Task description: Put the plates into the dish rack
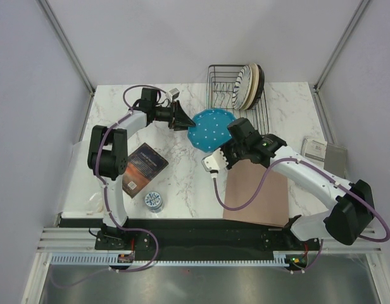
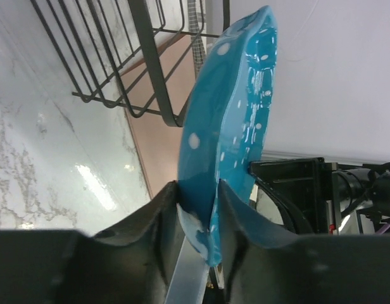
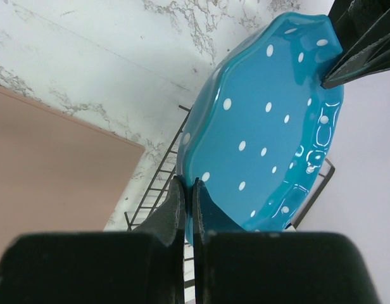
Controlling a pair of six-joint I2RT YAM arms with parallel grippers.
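The teal plate with white dots is held tilted above the marble table, just in front of the black wire dish rack. My left gripper is closing on its left rim; in the left wrist view the plate's edge is between the fingers. My right gripper is shut on its right rim; in the right wrist view the pads pinch the plate. Three plates stand upright in the rack: the striped one, a cream one and the dark-rimmed one.
A brown mat lies under my right arm. A dark booklet and the small blue-and-white cup sit front left. A grey and white box lies at the right edge. Clear plastic lies at the left edge.
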